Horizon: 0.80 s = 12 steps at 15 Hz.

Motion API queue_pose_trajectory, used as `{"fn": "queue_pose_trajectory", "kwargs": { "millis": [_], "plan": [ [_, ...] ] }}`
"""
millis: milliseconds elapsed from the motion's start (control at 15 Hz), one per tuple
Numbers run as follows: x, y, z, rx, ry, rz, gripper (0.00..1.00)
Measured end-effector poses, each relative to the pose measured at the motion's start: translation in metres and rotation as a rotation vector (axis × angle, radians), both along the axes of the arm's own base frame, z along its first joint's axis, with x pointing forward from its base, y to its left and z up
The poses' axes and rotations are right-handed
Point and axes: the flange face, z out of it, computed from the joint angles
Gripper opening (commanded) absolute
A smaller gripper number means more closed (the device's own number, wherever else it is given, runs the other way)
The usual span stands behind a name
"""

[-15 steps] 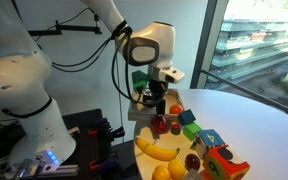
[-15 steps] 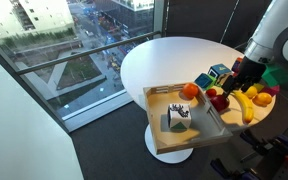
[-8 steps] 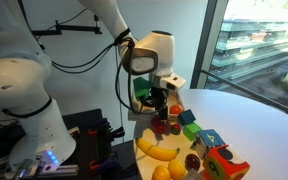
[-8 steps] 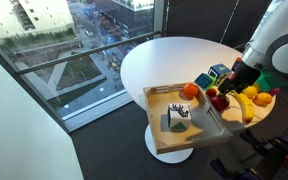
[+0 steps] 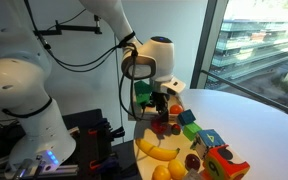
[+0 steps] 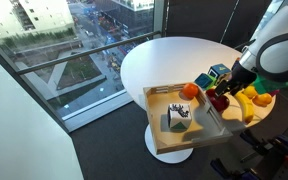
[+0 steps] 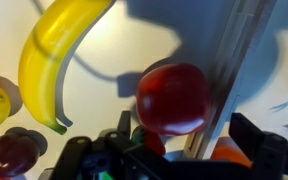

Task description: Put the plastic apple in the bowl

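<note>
In the wrist view, a curved yellow banana (image 7: 52,50) lies at the left. Right of it, the glossy red plastic apple (image 7: 174,97) sits on the white desk (image 7: 104,95) near its robot-side edge, just beside a wooden tray wall (image 7: 230,70). The jaws stand apart, flanking it without gripping.

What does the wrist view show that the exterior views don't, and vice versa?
Wrist only: the glossy red plastic apple seen close, unobstructed, right beside the wooden tray's rim. Exterior only: the robot arm, the round white table, the window, and what looks like the white printed block inside the tray. Shared: the curved yellow banana, the apple, the black pincer above it.
</note>
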Motion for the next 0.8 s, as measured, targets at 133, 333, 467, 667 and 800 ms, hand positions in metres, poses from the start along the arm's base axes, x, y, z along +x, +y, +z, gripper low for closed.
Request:
{"fn": "queue_pose_trajectory", "kwargs": {
  "millis": [133,333,467,667,800],
  "plan": [
    [0.0,0.001,-0.003,0.01,-0.008,0.006,1.0],
    [0.001,0.001,-0.008,0.014,-0.02,0.014,1.0],
    [0.001,0.002,-0.013,0.015,-0.018,0.019,1.0],
    [0.001,0.002,-0.019,0.013,-0.01,0.023,1.0],
    [0.0,0.003,-0.024,0.012,-0.004,0.024,0.76]
  ]
}}
